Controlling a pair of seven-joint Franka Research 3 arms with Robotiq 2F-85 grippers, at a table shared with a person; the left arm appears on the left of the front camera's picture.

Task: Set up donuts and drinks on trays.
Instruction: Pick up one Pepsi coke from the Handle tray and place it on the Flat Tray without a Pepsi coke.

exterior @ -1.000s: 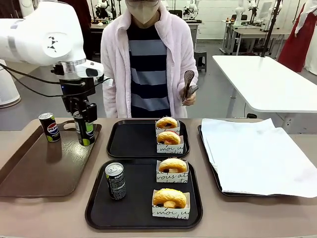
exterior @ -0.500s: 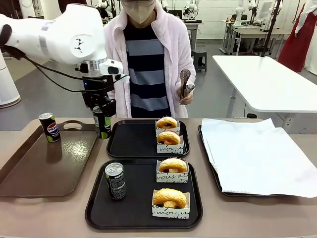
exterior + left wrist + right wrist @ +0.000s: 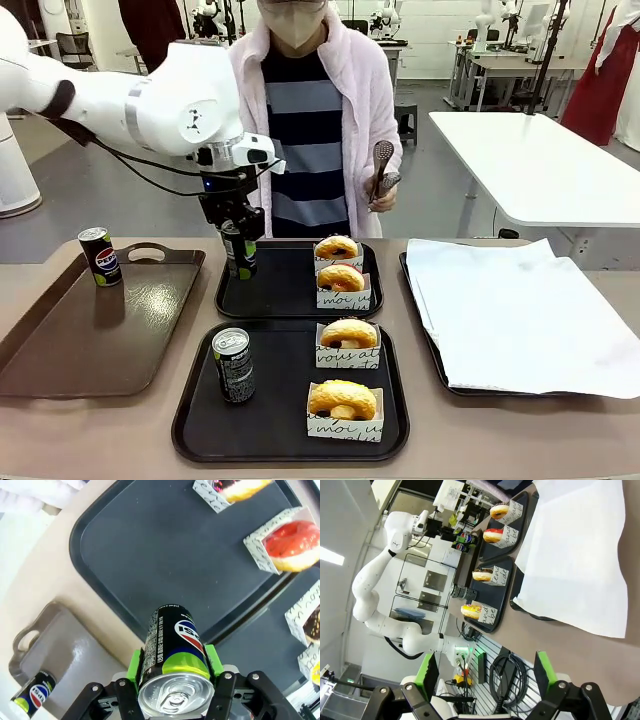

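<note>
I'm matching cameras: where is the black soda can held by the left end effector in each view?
Front: black soda can, left of centre, over far black tray.
Left wrist: bottom centre, clamped.
Right wrist: tiny, upper left.
Shared landmark: far black tray.

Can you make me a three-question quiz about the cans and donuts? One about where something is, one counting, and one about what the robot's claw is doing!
1. Where is the can that the left gripper carries?
A. Over the far black tray's left edge
B. On the white paper
C. On the floor

2. How many boxed donuts sit on the near black tray?
A. None
B. Two
C. Five

3. What is the right gripper doing?
A. Squeezing a donut
B. Holding tongs
C. Open, holding nothing

Answers:
1. A: the front view shows the can hanging at that tray's left rim.
2. B: two boxed donuts stand one behind the other there.
3. C: the right wrist view shows its green-padded fingers spread wide with nothing between.
</note>
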